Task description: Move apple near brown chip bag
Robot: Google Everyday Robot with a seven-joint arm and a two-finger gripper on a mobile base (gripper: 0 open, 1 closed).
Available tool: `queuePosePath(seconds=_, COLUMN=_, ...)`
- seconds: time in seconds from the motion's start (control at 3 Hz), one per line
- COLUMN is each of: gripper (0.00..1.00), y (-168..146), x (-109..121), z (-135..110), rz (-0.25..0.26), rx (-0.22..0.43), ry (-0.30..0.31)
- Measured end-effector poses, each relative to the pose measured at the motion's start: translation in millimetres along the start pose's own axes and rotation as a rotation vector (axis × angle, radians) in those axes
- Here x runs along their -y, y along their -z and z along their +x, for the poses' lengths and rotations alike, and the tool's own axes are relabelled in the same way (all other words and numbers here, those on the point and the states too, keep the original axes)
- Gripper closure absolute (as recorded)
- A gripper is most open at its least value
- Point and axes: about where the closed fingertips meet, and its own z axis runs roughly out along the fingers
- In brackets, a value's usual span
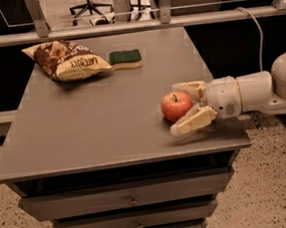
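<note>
One round red-orange apple [177, 106] between the wide-spread cream fingers [193, 121] of the white two-finger gripper [174, 109], near right on the grey table [109, 124]; crinkled brown chip bag [68, 60] far left.

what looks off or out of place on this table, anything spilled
Nothing stands out. The brown chip bag lies beside the sponge at the far left; the apple sits intact near the right edge, the open gripper straddling it.

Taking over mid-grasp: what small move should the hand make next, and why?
Probably close the hand on the round red-orange apple: its open fingers flank it on the grey table, at the right; the crinkled brown chip bag lies back left.
</note>
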Motion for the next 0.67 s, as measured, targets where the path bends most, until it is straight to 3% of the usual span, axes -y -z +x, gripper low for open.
queuePosePath(seconds=0.67, gripper=0.65, y=-18.2, x=1.2, z=-7.2, rz=-0.004, rx=0.010, ry=0.011)
